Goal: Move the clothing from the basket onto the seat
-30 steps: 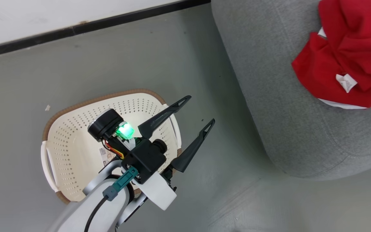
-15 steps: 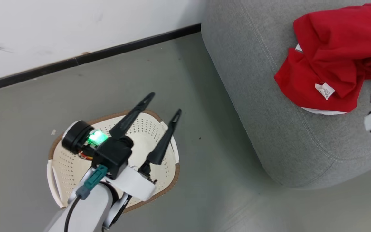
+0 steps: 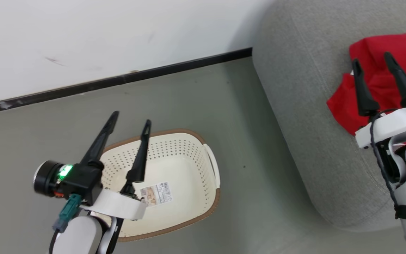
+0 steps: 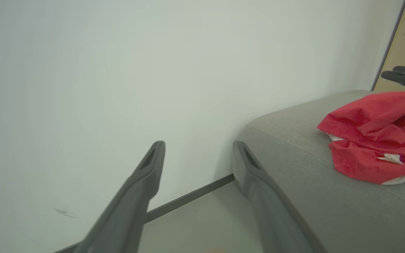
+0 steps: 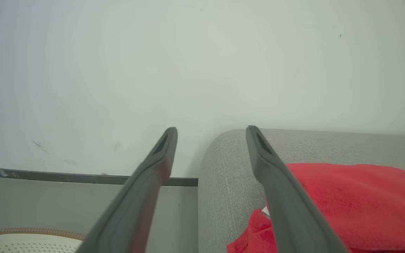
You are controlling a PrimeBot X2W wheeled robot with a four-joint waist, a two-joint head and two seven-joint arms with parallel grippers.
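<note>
The red clothing [image 3: 379, 81] lies in a heap on the grey sofa seat [image 3: 305, 116]; the left wrist view shows the clothing [image 4: 371, 137] with white bits on the seat [image 4: 304, 165]. On the floor stands the cream basket [image 3: 185, 183], holding no garments, its label sticker [image 3: 155, 193] showing on the bottom. My left gripper [image 3: 130, 118] hovers open above the basket's left part, holding nothing. Over the seat, in front of the clothing, my right gripper [image 3: 372, 58] is open with nothing in it. In the right wrist view, the clothing [image 5: 350, 203] lies under the right finger.
A white wall [image 3: 100, 38] with a black baseboard [image 3: 118, 80] runs behind the basket. Grey floor [image 3: 252, 197] separates the basket from the sofa's rounded end. The basket's rim [image 5: 23, 232] shows low in the right wrist view.
The head camera has turned, shifting the whole view. My left gripper has drawn back toward the lower left over the basket. My right arm has risen into view in front of the clothing.
</note>
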